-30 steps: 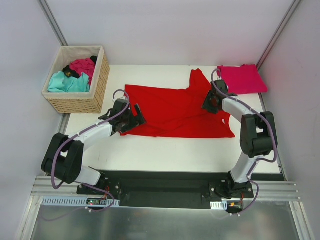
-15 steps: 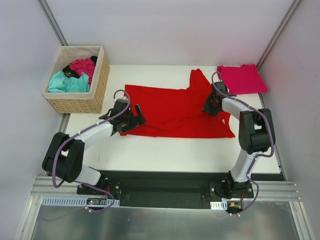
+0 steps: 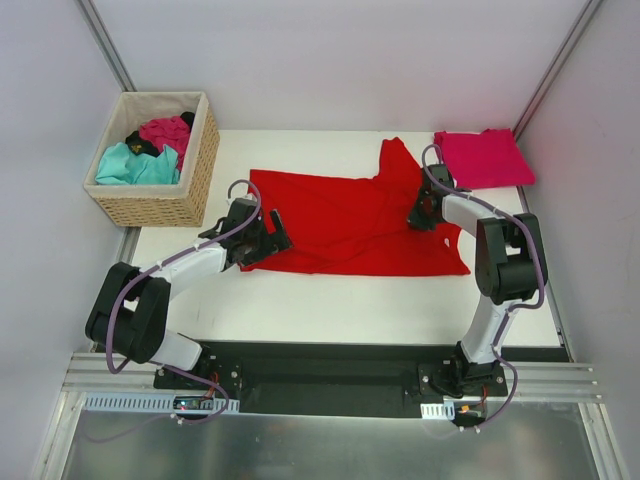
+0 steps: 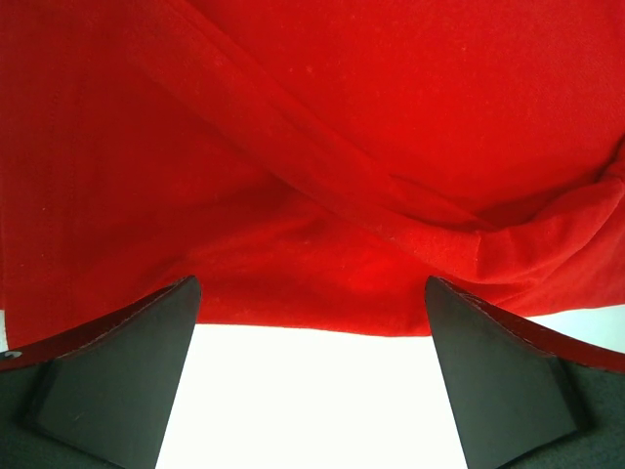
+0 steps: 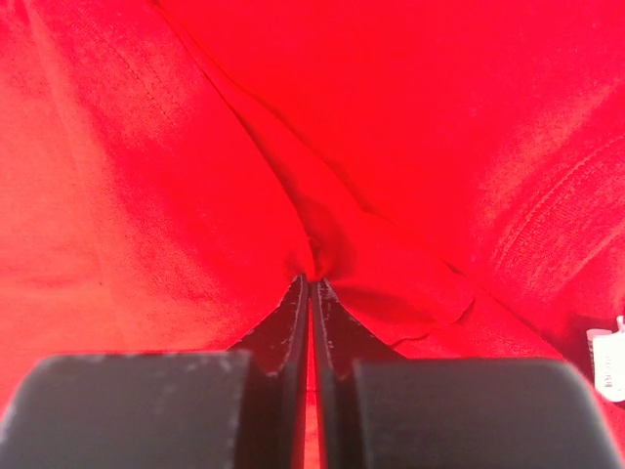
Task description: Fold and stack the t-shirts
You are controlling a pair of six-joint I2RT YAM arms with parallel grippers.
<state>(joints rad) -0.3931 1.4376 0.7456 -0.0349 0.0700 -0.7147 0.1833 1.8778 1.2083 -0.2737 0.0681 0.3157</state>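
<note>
A bright red t-shirt [image 3: 350, 220] lies spread across the middle of the table, one sleeve [image 3: 397, 158] pointing to the back. My right gripper [image 3: 415, 212] is shut on a pinch of its cloth [image 5: 314, 262] at the shirt's right side. My left gripper [image 3: 272, 238] stands open at the shirt's left front corner, its fingers [image 4: 127, 366] straddling the hem [image 4: 312, 327] with bare table between them. A folded pinkish crimson t-shirt [image 3: 484, 158] rests at the back right corner. Teal [image 3: 135, 165], magenta [image 3: 166, 132] and black [image 3: 138, 145] shirts lie in the basket.
A tan wicker basket [image 3: 195, 175] stands off the table's back left corner. Grey walls close in behind and on both sides. A dark rail [image 3: 330, 375] with the arm bases runs along the near edge.
My right gripper has closed on the red cloth, having stood partly open before. Its arm shifted slightly. The left arm has not moved.
</note>
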